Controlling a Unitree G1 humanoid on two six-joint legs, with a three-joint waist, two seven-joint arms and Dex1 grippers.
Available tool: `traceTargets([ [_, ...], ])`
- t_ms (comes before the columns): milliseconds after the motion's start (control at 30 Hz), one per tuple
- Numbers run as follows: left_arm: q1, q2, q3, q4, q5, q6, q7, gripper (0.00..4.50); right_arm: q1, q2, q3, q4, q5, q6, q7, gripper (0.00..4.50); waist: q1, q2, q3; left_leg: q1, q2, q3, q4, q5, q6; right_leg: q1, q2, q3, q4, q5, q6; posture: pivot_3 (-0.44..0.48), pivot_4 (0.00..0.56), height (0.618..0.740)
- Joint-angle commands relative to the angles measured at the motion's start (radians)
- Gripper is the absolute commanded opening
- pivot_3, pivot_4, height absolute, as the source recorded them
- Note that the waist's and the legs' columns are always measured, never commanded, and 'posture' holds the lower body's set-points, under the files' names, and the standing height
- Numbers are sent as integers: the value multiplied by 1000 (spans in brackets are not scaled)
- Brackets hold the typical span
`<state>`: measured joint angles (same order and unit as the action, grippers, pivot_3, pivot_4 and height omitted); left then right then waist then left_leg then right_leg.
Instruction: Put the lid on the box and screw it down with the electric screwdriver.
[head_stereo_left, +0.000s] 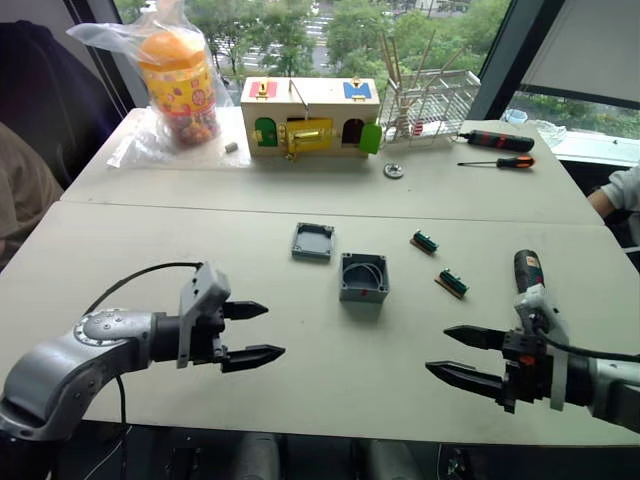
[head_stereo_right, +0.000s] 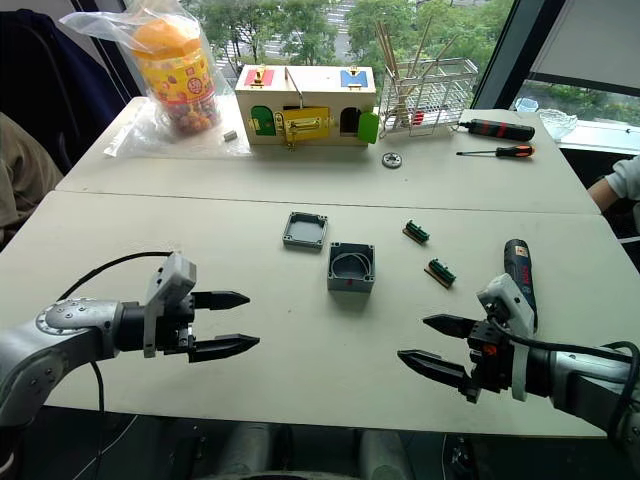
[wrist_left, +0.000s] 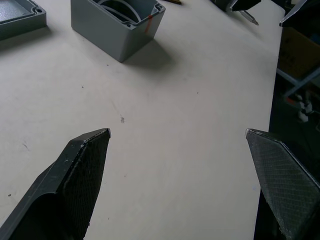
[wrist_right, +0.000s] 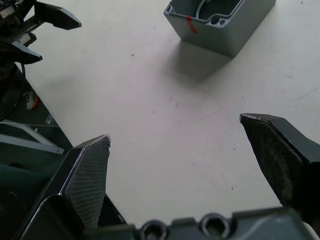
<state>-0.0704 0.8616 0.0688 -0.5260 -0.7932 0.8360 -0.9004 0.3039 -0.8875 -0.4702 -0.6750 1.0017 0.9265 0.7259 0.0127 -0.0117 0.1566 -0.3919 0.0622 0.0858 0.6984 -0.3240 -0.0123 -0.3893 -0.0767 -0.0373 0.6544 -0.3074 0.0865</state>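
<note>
The grey box (head_stereo_left: 363, 278) stands open-topped in the middle of the near table, a small red mark on its front side, something curved inside. The shallow grey lid (head_stereo_left: 313, 241) lies flat just beyond and to the left of it. The black electric screwdriver (head_stereo_left: 526, 270) lies on the table at the right, behind my right gripper. My left gripper (head_stereo_left: 255, 331) hovers open near the front edge, left of the box, holding nothing. My right gripper (head_stereo_left: 462, 357) hovers open near the front right, also holding nothing. Both wrist views show the box (wrist_left: 118, 24) (wrist_right: 220, 22) ahead of open fingers.
Two small green parts (head_stereo_left: 425, 242) (head_stereo_left: 452, 283) lie right of the box. On the far table stand a wooden box with coloured doors (head_stereo_left: 310, 117), a bagged jar (head_stereo_left: 180, 85), a wire rack (head_stereo_left: 430, 100), two hand screwdrivers (head_stereo_left: 497, 139) (head_stereo_left: 497, 161) and a washer (head_stereo_left: 394, 171). A person's arm (head_stereo_left: 618, 195) shows at the right edge.
</note>
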Motion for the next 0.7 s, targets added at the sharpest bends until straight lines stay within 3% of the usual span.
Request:
traceTargets([
  [33, -19, 7, -5, 3, 32, -41, -21, 4465, -11, 43, -8, -45, -25, -76, -17, 4500, 0, 0, 0, 0, 0, 0, 0, 0, 0, 0, 0, 0, 0, 0, 0, 0, 150, 708],
  [233, -27, -4, -12, 19, 42, -38, -14, 4465, -9, 12, 52, -54, -123, -66, -68, 4500, 0, 0, 0, 0, 0, 1, 0, 0, 0, 0, 0, 0, 0, 0, 0, 0, 150, 708],
  [367, -33, -15, -33, 20, 102, -52, 29, 4465, -64, 50, 23, -22, 20, -9, -106, 4500, -1, 0, 1, 0, 0, 1, 0, 0, 0, 0, 0, 0, 0, 0, 0, 0, 150, 708],
  [467, -51, -29, -57, 24, 175, -80, 82, 4465, -81, 50, 29, -24, 3, -38, -94, 4500, 1, 0, 1, 0, 0, 1, 0, 0, 0, 0, 0, 1, 1, 0, 0, 0, 150, 708],
  [600, -114, -67, -7, 81, 66, -23, 36, 4465, -91, 55, 37, -16, -14, -70, -83, 4500, 1, 0, 1, 0, 0, 1, 0, 0, 0, 0, 0, 1, 1, 0, 0, 0, 150, 708],
  [700, -190, -52, -41, 136, 106, -28, 19, 4465, -98, 44, 44, -16, -23, -61, -102, 4500, 0, 0, 1, 0, 0, 1, 0, 0, 0, 0, 0, 1, 1, 0, 1, 0, 150, 708],
])
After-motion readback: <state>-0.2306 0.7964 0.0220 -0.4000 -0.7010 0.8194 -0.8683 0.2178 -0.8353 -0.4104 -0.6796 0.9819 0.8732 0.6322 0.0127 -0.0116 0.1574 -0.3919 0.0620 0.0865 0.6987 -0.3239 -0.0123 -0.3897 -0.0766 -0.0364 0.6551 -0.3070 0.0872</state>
